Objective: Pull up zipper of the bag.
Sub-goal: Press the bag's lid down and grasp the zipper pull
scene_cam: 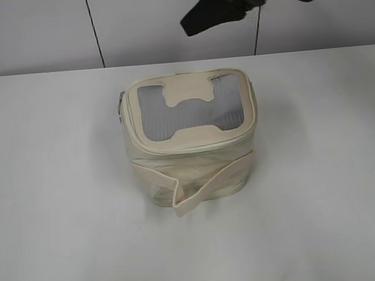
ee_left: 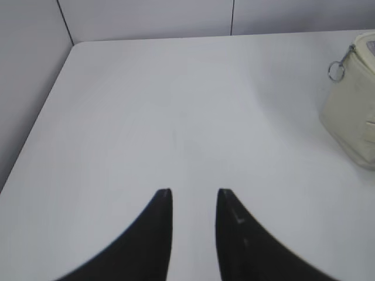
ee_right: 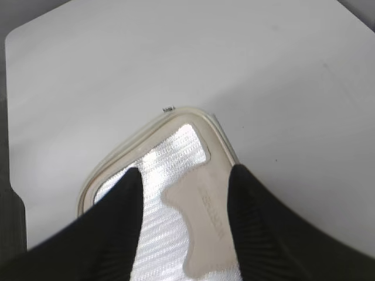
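Observation:
The cream bag [scene_cam: 191,140] stands upright in the middle of the white table, its grey mesh top and H-shaped patch facing up and its strap band wrapped around the front. The zipper track runs round the top rim. A silver pull with a round ring [ee_left: 336,70] hangs at the bag's left side [ee_left: 354,117]. My right gripper [ee_right: 186,171] is open and hovers above the bag's mesh top [ee_right: 164,175] without touching it. It shows at the top of the exterior view [scene_cam: 193,26]. A small dark pull [ee_right: 169,109] sits at the rim's corner. My left gripper [ee_left: 194,196] is open and empty, well to the left of the bag.
The white table [scene_cam: 59,192] ends at a grey panelled wall [scene_cam: 30,29] behind the bag. In the left wrist view the table's left edge [ee_left: 41,117] runs beside a wall panel.

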You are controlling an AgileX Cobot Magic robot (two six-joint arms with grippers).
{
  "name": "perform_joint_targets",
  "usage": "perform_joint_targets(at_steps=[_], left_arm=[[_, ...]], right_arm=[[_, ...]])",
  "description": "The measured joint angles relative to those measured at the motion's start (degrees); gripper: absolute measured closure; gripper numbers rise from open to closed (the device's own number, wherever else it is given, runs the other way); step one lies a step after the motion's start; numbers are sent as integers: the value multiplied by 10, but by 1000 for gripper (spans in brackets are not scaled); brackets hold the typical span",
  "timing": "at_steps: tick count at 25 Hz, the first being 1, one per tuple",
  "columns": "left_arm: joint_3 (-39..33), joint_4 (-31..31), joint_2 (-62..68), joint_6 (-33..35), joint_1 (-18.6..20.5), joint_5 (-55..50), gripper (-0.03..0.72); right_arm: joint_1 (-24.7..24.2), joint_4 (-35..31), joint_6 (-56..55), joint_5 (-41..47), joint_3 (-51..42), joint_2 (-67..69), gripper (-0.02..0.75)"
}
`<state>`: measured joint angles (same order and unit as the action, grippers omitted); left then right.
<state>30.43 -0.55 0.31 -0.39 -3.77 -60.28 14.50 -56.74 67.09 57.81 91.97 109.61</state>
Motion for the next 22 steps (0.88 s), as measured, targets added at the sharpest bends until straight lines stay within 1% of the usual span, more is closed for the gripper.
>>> perform_joint_targets(at_steps=[2,5,9,14,22], left_arm=[[0,0,11,0,0,0,491],[0,0,28,0,0,0,491],[0,5,44,0,0,-1,484],[0,5,46,0,0,-2,477],[4,0,46,4,0,-2,465]], right_arm=[[20,15,-15,33,88,55,359],[42,40,-49,86,197,133,359],[61,62,-79,106,291,211,359],[66,66,-88,111,328,260,359],[66,76,-96,112,331,291,359]])
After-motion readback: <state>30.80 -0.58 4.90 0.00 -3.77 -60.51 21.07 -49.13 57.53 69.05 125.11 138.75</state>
